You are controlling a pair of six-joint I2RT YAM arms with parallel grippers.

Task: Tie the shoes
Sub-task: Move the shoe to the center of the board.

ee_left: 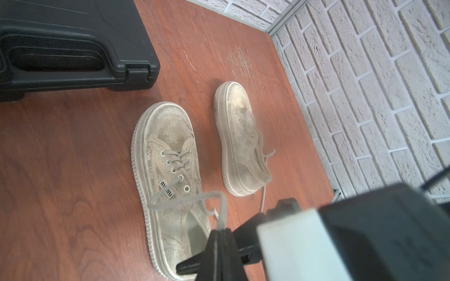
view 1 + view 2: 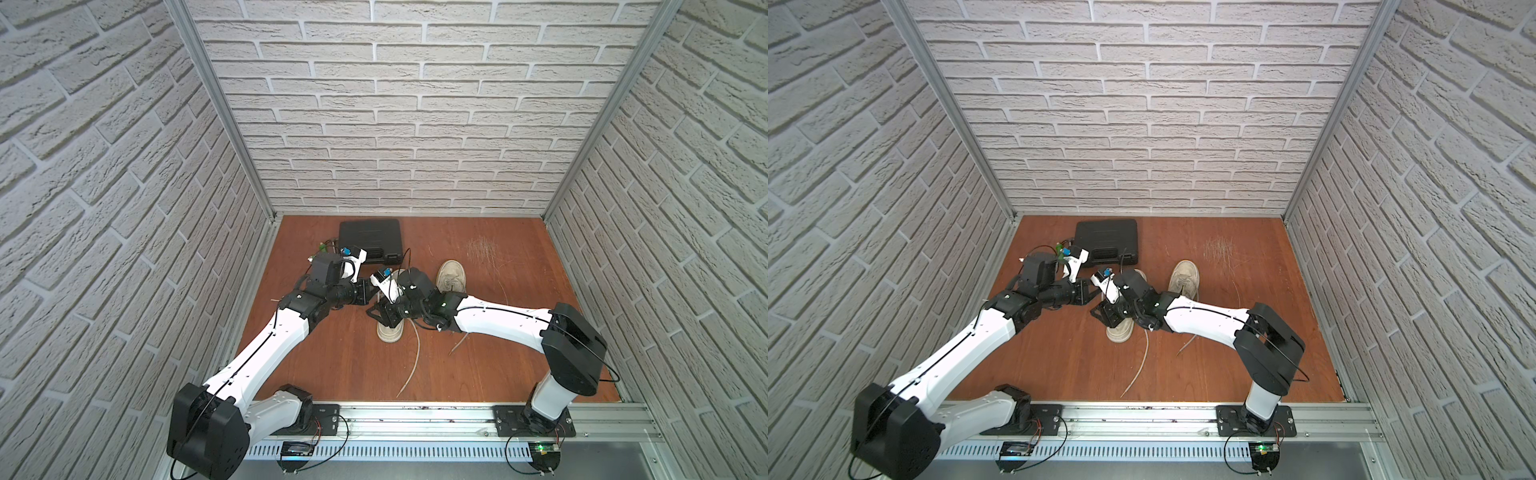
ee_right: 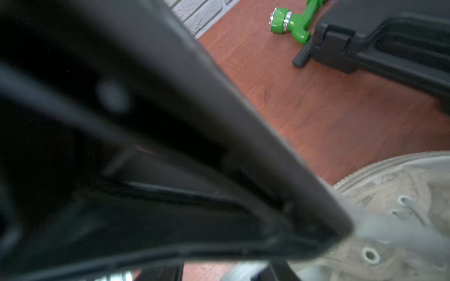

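Note:
Two worn beige shoes lie on the wooden table. The nearer shoe (image 1: 168, 136) (image 2: 390, 330) is partly under both grippers, and the other shoe (image 1: 239, 136) (image 2: 451, 276) lies to its right. My left gripper (image 1: 220, 231) (image 2: 371, 291) is shut on a cream lace (image 1: 185, 199) that loops up from the nearer shoe's upper eyelets. My right gripper (image 2: 374, 313) hovers over the same shoe, close against the left one. In the right wrist view a blurred black body (image 3: 146, 146) hides most of the picture, so the right jaws' state does not show. A part of the shoe (image 3: 389, 194) shows there.
A black plastic case (image 2: 370, 239) (image 1: 73, 48) lies at the back left, with a green tool (image 3: 292, 22) beside it. Loose lace ends (image 2: 415, 353) trail across the table toward the front rail. Brick-patterned walls (image 2: 415, 124) close three sides.

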